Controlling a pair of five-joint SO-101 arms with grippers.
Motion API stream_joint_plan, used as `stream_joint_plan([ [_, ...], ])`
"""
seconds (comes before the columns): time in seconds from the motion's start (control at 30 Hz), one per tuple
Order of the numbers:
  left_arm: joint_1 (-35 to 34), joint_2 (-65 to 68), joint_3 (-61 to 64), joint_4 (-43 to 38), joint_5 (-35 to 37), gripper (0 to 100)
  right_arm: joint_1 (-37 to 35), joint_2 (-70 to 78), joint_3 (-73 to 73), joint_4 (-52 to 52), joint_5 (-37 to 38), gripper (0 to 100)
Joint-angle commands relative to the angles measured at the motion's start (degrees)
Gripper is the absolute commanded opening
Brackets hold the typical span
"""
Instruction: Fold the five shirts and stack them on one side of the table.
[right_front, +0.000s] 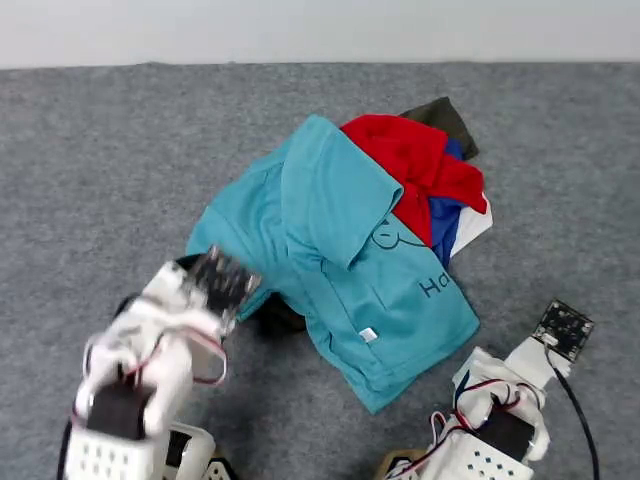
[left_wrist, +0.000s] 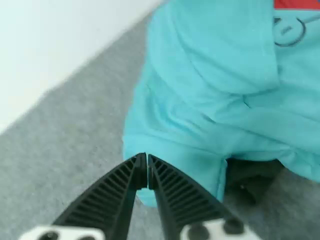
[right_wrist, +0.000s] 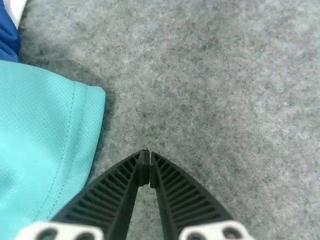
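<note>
Soft, even, bright light falls from above, with no glare anywhere. The teal shirt (right_front: 340, 260) throws only a faint, fuzzy-edged shadow onto the grey mat (right_wrist: 225, 75) along its hem. The pale wall (left_wrist: 50, 40) is the brightest area, nearly white

Teal shirt (right_front: 340, 260) lies rumpled just ahead of the left gripper (left_wrist: 147, 160), atop red (right_front: 415, 160), blue (right_front: 443, 225), white (right_front: 476, 228) and dark (right_front: 447, 118) shirts.
</note>
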Motion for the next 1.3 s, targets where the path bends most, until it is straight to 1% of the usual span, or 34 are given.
stream_joint_plan([
  [0.0,0.44,21.45,-17.98,7.38,-0.79,2,1.01,0.31,0.88,0.31,-0.53,1.0],
  [0.07,0.44,30.86,-26.42,13.45,-3.25,2,1.01,0.31,0.88,0.31,-0.53,1.0],
  [0.2,0.35,45.98,-38.37,23.03,-12.13,3,1.01,0.31,0.88,0.31,-0.53,1.0],
  [0.23,0.26,48.88,-40.22,24.62,-13.27,6,1.01,0.31,0.88,0.31,-0.53,1.0],
  [0.3,0.09,53.63,-42.86,26.81,-14.33,14,1.01,0.31,0.88,0.31,-0.53,1.0],
  [0.37,0.0,57.05,-44.35,27.52,-14.15,23,1.01,0.31,0.88,0.31,-0.53,1.0],
  [0.4,0.0,57.93,-44.79,27.52,-14.15,25,1.01,0.31,0.88,0.31,-0.53,1.0],
  [0.63,2.55,63.82,-44.88,23.3,-14.15,29,1.01,0.31,0.88,0.31,-0.53,1.0],
  [0.77,5.45,70.24,-45.23,19.78,-13.1,29,1.01,0.31,0.88,0.31,-0.53,1.0],
  [0.83,6.07,73.58,-46.2,17.32,-11.87,29,1.01,0.31,0.88,0.31,-0.53,1.0],
  [0.97,7.74,80.44,-47.96,14.51,-11.6,29,1.01,0.31,0.88,0.31,-0.53,1.0],
  [1.13,8.0,89.23,-48.84,6.33,-5.45,29,1.01,0.31,0.88,0.31,-0.53,1.0],
  [1.27,8.18,94.59,-48.84,5.01,-4.31,28,1.01,0.31,0.88,0.31,-0.53,1.0],
])
